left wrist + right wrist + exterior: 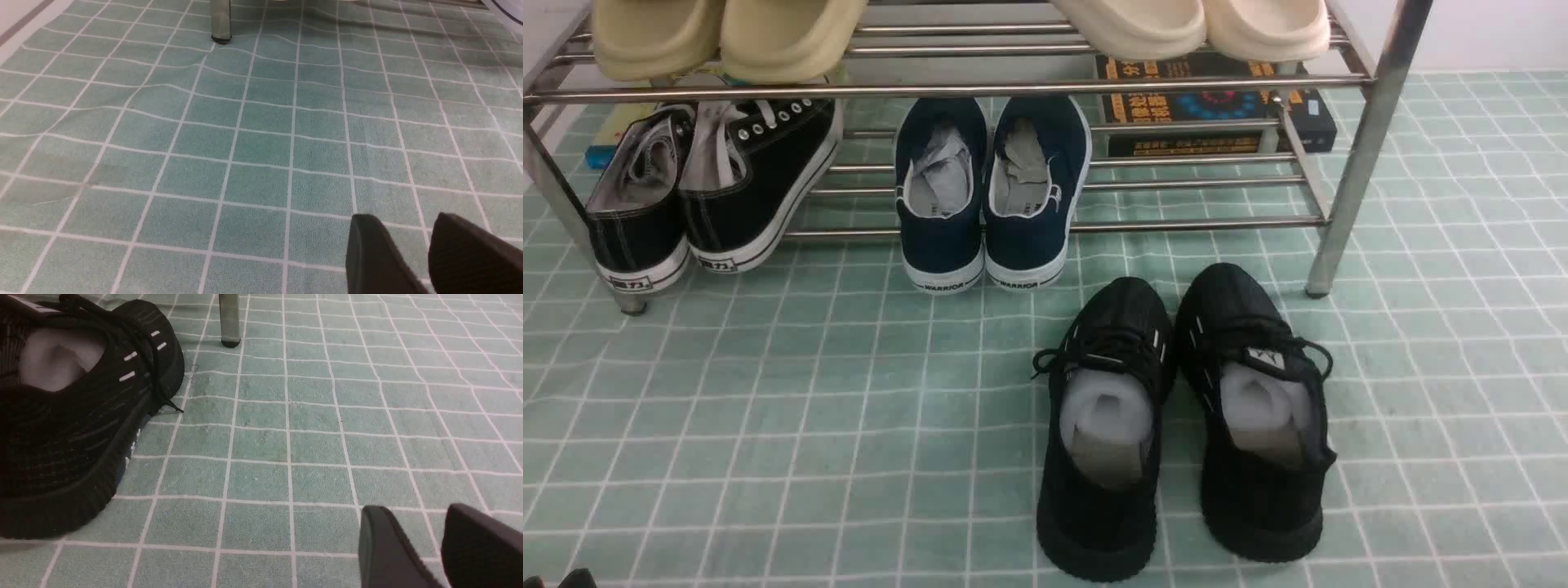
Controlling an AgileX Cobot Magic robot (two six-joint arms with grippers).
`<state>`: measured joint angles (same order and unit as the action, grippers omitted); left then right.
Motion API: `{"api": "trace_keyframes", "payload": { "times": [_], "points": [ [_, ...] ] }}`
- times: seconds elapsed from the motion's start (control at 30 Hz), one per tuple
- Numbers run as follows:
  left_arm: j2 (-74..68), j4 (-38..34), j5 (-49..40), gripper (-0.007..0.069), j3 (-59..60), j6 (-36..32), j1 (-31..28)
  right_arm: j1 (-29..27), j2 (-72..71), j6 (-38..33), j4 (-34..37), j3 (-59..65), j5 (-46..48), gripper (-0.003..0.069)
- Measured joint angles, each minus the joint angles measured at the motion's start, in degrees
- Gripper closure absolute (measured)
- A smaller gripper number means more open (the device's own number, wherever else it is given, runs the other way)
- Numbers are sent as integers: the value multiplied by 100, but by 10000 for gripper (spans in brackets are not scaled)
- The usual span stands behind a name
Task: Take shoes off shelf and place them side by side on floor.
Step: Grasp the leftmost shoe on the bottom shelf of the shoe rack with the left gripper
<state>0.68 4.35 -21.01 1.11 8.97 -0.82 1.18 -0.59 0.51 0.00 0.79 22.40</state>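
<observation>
Closest to the lens, the left pincer [404, 220] shows only as two dark fingers rising from the frame's edge. They stand apart with bare floor [229, 134] between them, released and holding nothing. One shelf leg [221, 20] stands well beyond, its top cut off. The right pincer [414, 510] looks the same, parted and empty, with a black knit sneaker [81, 416] near it, half out of frame.

From the front, a dark scrap [576, 580] in the lower left corner is too small to identify. On the left end of the shelf [947, 88], on its lower tier, sit the black canvas shoes [752, 188], touching each other, heels toward the camera and hanging past the front bar. Their toes are hidden behind the upper bar, and the heel labels are too small to read.

Just to the right, the navy slip-ons [992, 188] rest side by side, stuffed with paper; whether their heels touch the floor is unclear. Further right, the pair of black knit sneakers [1184, 416] stands on the floor, toes toward the shelf. A dark printed box [1217, 106] lies behind the bars, its text illegible.

On the upper tier, yellow slippers [727, 37] at left and cream slippers [1192, 24] at right are cut off by the top edge.
</observation>
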Motion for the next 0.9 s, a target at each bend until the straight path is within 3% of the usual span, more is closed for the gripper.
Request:
{"api": "trace_keyframes", "payload": {
  "times": [0.8, 0.9],
  "points": [
    [0, 0, 0, 383, 0, 14, 0, 0, 0, 0, 0, 0, 0, 420],
    [0, -389, 47, 383, 2, 448, 0, 0, 0, 0, 0, 0, 0, 420]
  ]
}}
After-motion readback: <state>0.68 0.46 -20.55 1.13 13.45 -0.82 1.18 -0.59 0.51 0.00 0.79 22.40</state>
